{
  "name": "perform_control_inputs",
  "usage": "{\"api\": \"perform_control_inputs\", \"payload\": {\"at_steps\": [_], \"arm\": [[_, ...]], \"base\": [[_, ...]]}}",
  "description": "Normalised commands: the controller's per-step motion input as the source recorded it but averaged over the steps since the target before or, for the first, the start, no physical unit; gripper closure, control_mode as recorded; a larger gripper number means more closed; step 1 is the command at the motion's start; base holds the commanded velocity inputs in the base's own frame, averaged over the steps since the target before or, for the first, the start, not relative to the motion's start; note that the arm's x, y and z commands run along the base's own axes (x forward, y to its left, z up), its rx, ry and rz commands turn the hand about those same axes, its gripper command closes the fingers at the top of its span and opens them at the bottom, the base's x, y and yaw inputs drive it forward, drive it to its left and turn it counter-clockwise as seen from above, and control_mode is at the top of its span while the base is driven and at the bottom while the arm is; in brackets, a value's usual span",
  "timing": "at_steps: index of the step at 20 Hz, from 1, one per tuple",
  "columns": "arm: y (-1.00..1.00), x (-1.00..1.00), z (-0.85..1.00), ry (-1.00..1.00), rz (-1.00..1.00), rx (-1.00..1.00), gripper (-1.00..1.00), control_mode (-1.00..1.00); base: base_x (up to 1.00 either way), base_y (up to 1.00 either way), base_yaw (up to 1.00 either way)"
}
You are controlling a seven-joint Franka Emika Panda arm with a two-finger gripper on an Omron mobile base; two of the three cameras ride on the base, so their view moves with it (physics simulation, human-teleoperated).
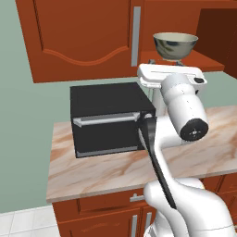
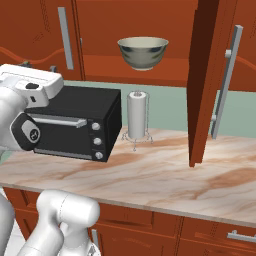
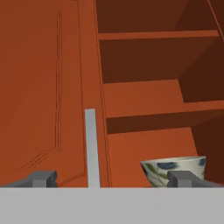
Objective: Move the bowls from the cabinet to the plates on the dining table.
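Wall cabinet (image 2: 150,30) has one door (image 2: 202,85) swung open, seen edge-on in the right base view with its grey bar handle (image 2: 226,82) facing right; the other door (image 1: 78,37) is closed. One bowl (image 2: 142,52) sits on the lowest open shelf, cream with dark blotches inside; outer finish patterned in cream and grey-green. In the left base view its foot shows just above the robot's white hand. In the hand view the bowl (image 3: 175,171) is cut off at the bottom, with one fingertip in front of its right part.

Gripper (image 3: 113,179) is wide open, holding nothing; its two fingertips (image 3: 43,178) stand far apart, one before the closed door, the other before the bowl. Contact with the bowl cannot be told.

Below, a marble counter (image 2: 165,175) carries a black oven (image 2: 80,122) and a paper towel roll (image 2: 137,115). The arm hides part of the oven's front in both base views.
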Motion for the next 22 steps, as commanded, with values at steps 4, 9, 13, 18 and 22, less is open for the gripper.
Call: {"api": "perform_control_inputs", "payload": {"at_steps": [4,9,13,18,22], "arm": [[0.04,0.46,0.00,0.01,0.00,0.00,-1.00,-1.00],[0.00,0.47,0.00,0.00,0.00,0.00,-1.00,-1.00],[0.03,0.39,0.01,0.01,0.02,-0.01,-1.00,-1.00],[-0.05,0.34,0.00,0.04,0.03,-0.04,-1.00,-1.00],[0.02,0.34,0.01,0.00,0.00,-0.05,-1.00,-1.00]], "base": [[0.00,0.00,0.00],[0.00,0.00,0.00],[0.00,0.00,0.00],[0.00,0.00,0.00],[0.00,0.00,0.00]]}}
